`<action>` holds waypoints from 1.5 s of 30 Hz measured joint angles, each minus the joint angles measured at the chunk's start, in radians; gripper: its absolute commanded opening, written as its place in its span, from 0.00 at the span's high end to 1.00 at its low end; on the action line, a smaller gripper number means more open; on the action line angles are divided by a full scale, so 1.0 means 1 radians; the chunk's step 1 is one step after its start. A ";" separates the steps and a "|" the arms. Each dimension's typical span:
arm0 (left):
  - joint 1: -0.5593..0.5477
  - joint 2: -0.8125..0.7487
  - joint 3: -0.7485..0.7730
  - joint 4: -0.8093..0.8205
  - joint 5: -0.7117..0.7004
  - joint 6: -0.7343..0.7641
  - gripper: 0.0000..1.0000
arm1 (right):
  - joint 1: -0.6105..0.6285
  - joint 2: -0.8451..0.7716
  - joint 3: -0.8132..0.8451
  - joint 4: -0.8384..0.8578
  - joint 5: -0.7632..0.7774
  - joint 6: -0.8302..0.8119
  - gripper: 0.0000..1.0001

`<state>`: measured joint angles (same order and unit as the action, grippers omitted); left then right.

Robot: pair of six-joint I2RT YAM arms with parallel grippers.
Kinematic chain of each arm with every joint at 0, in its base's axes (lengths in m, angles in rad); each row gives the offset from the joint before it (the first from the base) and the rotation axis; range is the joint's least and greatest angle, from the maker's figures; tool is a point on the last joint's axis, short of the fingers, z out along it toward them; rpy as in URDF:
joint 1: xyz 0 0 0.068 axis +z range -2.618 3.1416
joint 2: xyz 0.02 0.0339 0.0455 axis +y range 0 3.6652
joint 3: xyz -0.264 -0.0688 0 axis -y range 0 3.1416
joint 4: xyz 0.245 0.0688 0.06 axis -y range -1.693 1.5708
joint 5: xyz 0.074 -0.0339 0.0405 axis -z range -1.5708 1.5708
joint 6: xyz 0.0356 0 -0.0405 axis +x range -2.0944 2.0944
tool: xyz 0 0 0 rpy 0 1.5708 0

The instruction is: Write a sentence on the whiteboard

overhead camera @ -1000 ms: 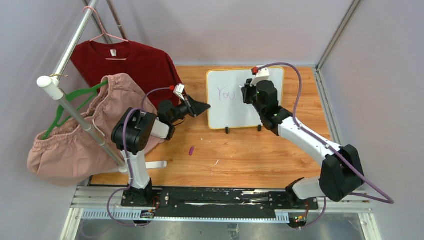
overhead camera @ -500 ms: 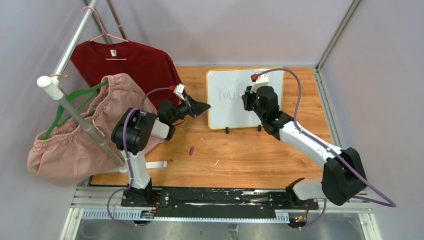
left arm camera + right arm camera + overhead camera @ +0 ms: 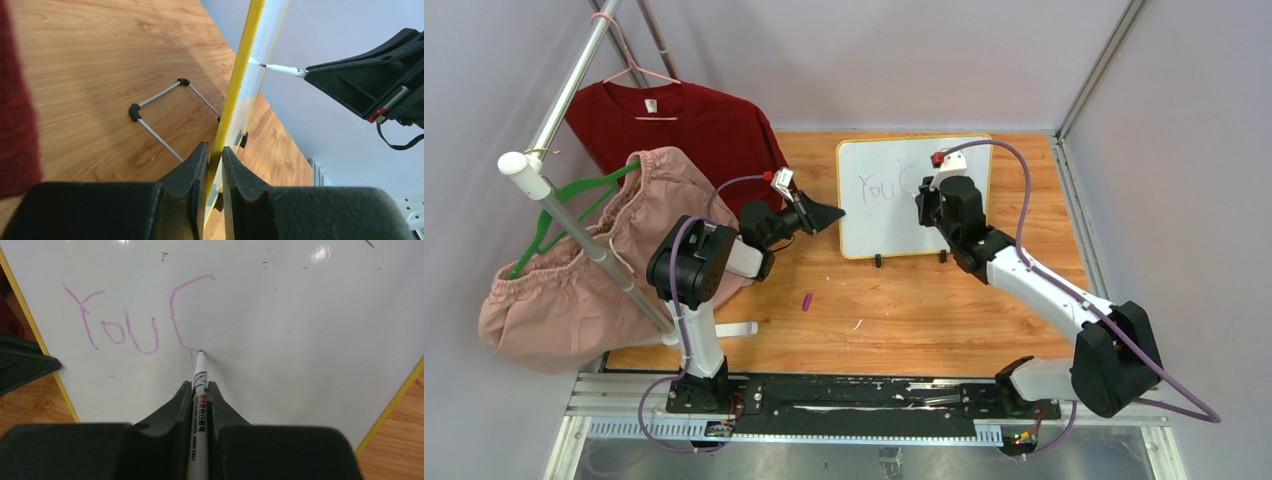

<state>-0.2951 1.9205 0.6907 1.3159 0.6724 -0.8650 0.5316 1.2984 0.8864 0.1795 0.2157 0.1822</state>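
The whiteboard (image 3: 886,222) stands upright at the back of the table on two black feet. My left gripper (image 3: 834,213) is shut on its yellow left edge (image 3: 245,65), one finger on each face, as the left wrist view (image 3: 215,150) shows. My right gripper (image 3: 199,383) is shut on a white marker (image 3: 200,365) whose tip touches the board (image 3: 300,315). The sentence (image 3: 125,322) reads "YOU C" in thin purple strokes. The tip rests at the bottom end of the C. From above, the right gripper (image 3: 924,192) covers the board's middle.
A red T-shirt (image 3: 684,125) and a pink garment (image 3: 584,260) hang from a slanting rack pole (image 3: 574,225) at the left. A small purple cap (image 3: 807,300) lies on the wood in front of the board. A wire stand (image 3: 160,117) props the board from behind.
My right gripper has swept the marker round on the board, and a C has appeared after "YOU". The left gripper and the board have not moved.
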 measured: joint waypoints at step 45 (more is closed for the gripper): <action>0.000 0.000 -0.002 0.014 0.001 -0.003 0.80 | -0.024 -0.008 -0.008 0.096 0.055 0.013 1.00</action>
<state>-0.2951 1.9205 0.6888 1.3300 0.6735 -0.8680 0.5072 1.2907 0.8780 0.2756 0.2703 0.1951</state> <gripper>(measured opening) 0.206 0.138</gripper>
